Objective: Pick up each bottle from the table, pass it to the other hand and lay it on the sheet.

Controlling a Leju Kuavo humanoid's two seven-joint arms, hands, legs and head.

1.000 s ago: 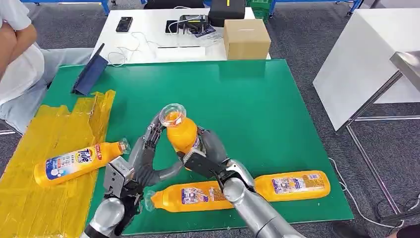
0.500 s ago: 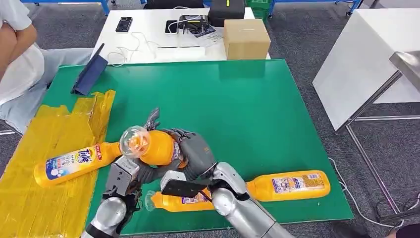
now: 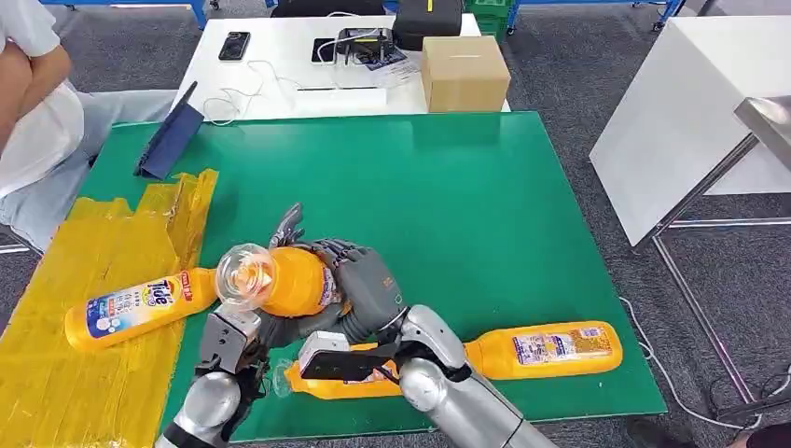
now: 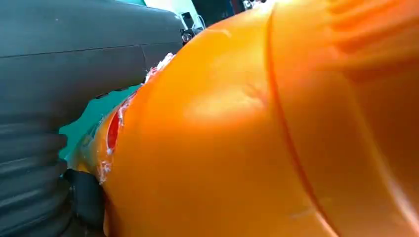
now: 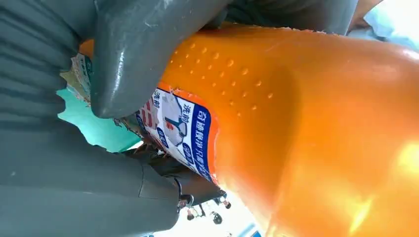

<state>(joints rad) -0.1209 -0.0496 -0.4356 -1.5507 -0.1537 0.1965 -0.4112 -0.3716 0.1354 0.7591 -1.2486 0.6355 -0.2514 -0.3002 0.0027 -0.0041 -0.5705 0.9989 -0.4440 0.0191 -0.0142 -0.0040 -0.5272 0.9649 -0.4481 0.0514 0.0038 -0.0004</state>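
green table mat [image 3: 485, 187] carries the work: an orange bottle [image 3: 289, 280] is held above its near-left part, right hand [image 3: 364, 285] wrapped round it, left hand [image 3: 270, 322] cupping beneath. handover step, seemingly; next the left hand must take it toward the yellow sheet [image 3: 84, 373].

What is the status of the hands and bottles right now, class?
Both hands on the raised orange bottle: right hand wrapped round its body, left hand under it. One Tide bottle lies on the yellow sheet. Two bottles lie on the green table.
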